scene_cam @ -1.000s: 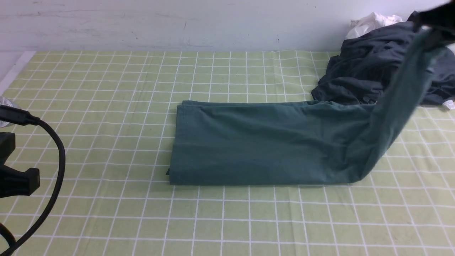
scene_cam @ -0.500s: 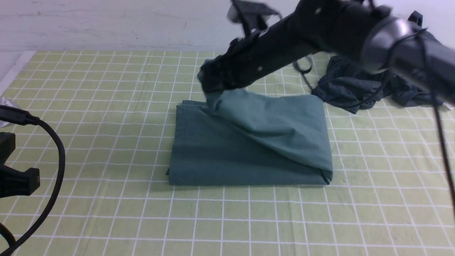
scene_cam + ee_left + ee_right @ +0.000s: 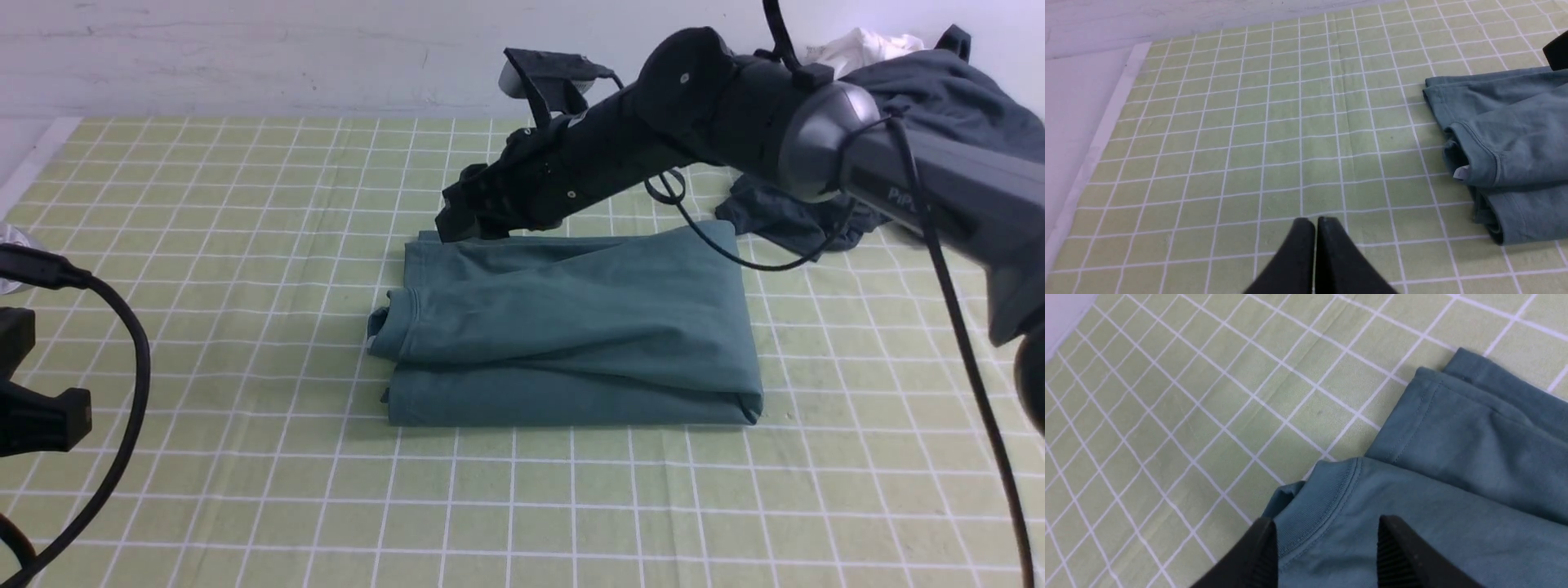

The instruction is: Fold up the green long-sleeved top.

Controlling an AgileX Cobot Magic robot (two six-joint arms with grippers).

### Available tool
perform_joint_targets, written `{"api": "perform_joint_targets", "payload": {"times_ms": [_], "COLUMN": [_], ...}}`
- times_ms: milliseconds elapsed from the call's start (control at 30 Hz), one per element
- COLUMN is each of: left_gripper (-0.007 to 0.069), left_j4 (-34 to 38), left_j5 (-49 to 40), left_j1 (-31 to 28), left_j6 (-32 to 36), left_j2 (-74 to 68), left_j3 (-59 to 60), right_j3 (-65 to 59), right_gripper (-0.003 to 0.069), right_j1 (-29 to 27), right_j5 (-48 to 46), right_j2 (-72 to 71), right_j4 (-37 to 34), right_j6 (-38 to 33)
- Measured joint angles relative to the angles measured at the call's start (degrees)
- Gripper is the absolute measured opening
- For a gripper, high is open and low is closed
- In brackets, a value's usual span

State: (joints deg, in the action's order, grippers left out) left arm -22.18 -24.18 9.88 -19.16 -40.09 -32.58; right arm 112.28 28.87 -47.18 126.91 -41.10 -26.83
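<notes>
Over the green top [image 3: 571,327], right arm [image 3: 735,106] outstretched — jaws apart

Teal-green top [image 3: 571,327], pale-green cloth [image 3: 245,204] w/ white grid, dk-grey clothes pile [image 3: 963,90], black L tool [image 3: 1314,220] & R tool [image 3: 1327,522]

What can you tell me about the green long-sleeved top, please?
The green long-sleeved top is teal-green soft-looking knit, folded into a rough rectangle, flat on the checked tablecloth. Its upper layer sits askew, a ribbed band and small white label poking past the left edge. The right gripper hangs open over its far left corner.
</notes>
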Motion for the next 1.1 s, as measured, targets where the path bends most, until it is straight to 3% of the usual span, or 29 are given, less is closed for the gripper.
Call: {"api": "perform_joint_targets", "payload": {"times_ms": [100,233,500,667,733,833,933,1100], "left_gripper": [-0.0004,-0.0004,-0.0004,-0.0004,-0.0004,-0.0004,-0.0004,-0.0004], "left_j4": [0.1,0.6,0.8,0.8,0.7,-0.7,-4.5,-7.5], "left_j5": [0.6,3.6,5.3,5.0,5.1,7.8,11.4,12.8], "left_j1": [0.0,0.0,0.0,0.0,0.0,0.0,0.0,0.0], "left_j6": [-0.1,0.1,7.5,10.7,11.1,11.1,11.1,11.1], "left_j2": [0.0,0.3,11.5,20.0,24.3,28.5,31.7,32.7], "left_j3": [0.0,0.0,0.2,3.6,6.6,10.1,13.6,15.8], "right_j3": [0.0,-0.1,5.0,17.5,25.1,29.0,27.0,15.1], "right_gripper": [0.0276,0.0167,0.001,-0.0011,-0.0011,-0.0011,-0.0011,-0.0013], "right_j1": [0.2,1.6,2.7,0.4,-1.9,-5.1,-10.7,-16.7], "right_j5": [0.0,0.0,-7.0,-17.5,-21.4,-22.1,-21.3,-15.7], "right_j2": [1.6,6.4,7.2,1.7,-4.3,-12.8,-24.0,-39.2], "right_j4": [-0.7,-5.3,-9.6,1.2,10.3,17.3,22.1,23.2], "right_j6": [0.0,-0.6,-10.7,-11.7,-8.2,-3.9,-1.6,-1.7]}}
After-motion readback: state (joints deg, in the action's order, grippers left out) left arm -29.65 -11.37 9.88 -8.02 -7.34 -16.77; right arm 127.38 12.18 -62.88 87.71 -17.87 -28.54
